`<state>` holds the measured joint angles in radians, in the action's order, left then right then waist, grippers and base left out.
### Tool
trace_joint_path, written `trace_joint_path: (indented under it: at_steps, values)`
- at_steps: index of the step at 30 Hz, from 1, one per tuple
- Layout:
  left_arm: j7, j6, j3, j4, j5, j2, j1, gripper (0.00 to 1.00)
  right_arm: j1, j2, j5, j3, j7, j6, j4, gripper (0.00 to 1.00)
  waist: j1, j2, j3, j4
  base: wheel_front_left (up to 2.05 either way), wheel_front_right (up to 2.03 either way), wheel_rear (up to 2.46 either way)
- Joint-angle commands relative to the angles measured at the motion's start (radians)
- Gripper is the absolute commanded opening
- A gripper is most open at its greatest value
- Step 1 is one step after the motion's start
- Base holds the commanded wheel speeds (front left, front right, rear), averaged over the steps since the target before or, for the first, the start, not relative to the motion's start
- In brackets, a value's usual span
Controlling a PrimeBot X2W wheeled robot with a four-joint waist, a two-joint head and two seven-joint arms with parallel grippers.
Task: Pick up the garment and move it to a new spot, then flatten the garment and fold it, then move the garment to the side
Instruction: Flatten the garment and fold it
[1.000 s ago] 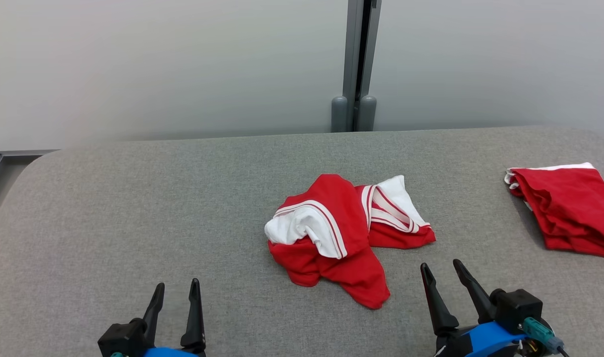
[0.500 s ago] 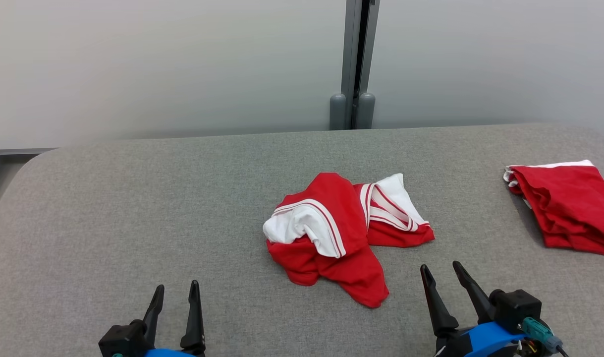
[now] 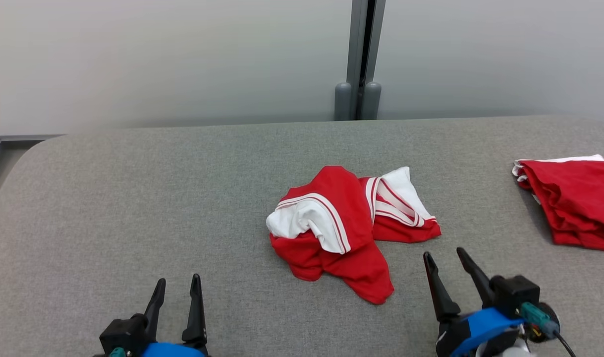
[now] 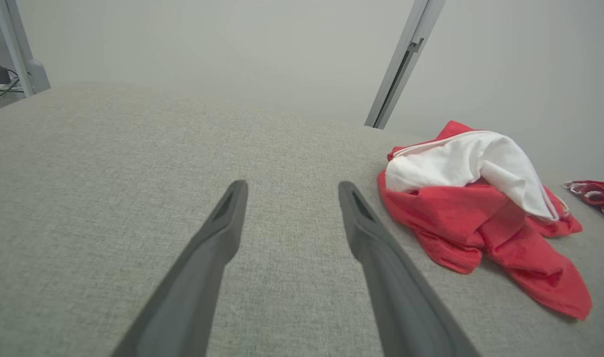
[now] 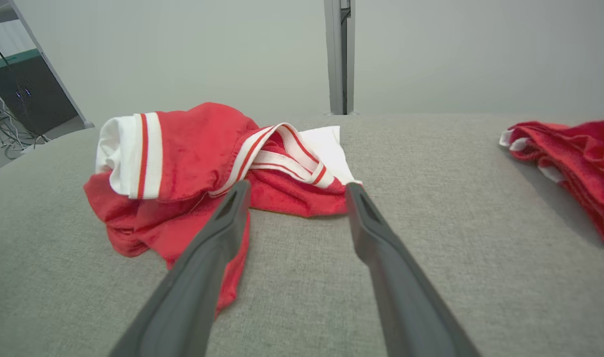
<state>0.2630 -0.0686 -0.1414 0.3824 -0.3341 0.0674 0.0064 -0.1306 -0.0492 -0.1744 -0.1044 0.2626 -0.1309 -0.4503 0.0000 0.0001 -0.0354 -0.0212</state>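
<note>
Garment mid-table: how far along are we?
Done: nothing on it; the crumpled garment lies in a heap. A folded red garment sits at the right, apart. In hand: nothing; left gripper and right gripper are open, short of it. Remaining: pick, move, flatten, fold, set aside.

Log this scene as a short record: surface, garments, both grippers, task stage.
surface: grey fabric-covered table
target: crumpled garment, red with white striped trim, bunched near the table's middle
other item: second garment, red, lying flatter at the table's right side, apart from the first
left gripper: open, empty, at the near edge, well left of the crumpled garment
right gripper: open, empty, close to the crumpled garment's right side, not touching it
task stage: nothing picked up yet
</note>
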Motion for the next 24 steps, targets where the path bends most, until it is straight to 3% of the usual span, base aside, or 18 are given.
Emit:
trace_joint_path:
  at_steps: [1,5,12,22,23,24]
  values:
    - [0.002,-0.004,0.005,-0.004,0.004,0.001,-0.021,1.0,-0.025,-0.002,0.017,0.006,0.003,0.0,-0.011,1.0,0.0,-0.0001,-0.008,-0.006,0.0,0.0,0.0]
    - [0.002,-0.009,0.009,-0.009,0.011,-0.004,-0.035,1.0,-0.098,-0.006,0.118,0.041,-0.024,0.0,-0.094,1.0,0.0,-0.0001,-0.037,-0.024,0.0,0.0,0.0]
    - [0.002,-0.017,0.013,-0.014,0.019,-0.011,-0.065,1.0,-0.249,-0.068,0.242,0.086,-0.058,0.0,-0.263,1.0,0.0,-0.0001,-0.106,-0.082,0.0,0.0,0.0]
    - [0.002,-0.025,0.011,-0.004,0.021,-0.016,-0.097,1.0,-0.422,-0.122,0.253,0.027,-0.094,0.0,-0.494,1.0,0.0,-0.0001,-0.165,-0.145,0.0,0.0,0.0]
    - [0.002,-0.026,0.011,-0.003,0.021,-0.017,-0.097,1.0,-0.435,-0.12,0.239,0.017,-0.1,0.0,-0.516,0.89,0.0,-0.0001,-0.166,-0.147,0.0,0.0,0.0]
    - [0.002,-0.026,0.012,-0.002,0.021,-0.017,-0.096,1.0,-0.448,-0.118,0.227,0.005,-0.105,0.0,-0.535,0.43,0.0,-0.0001,-0.166,-0.148,0.0,0.0,0.0]
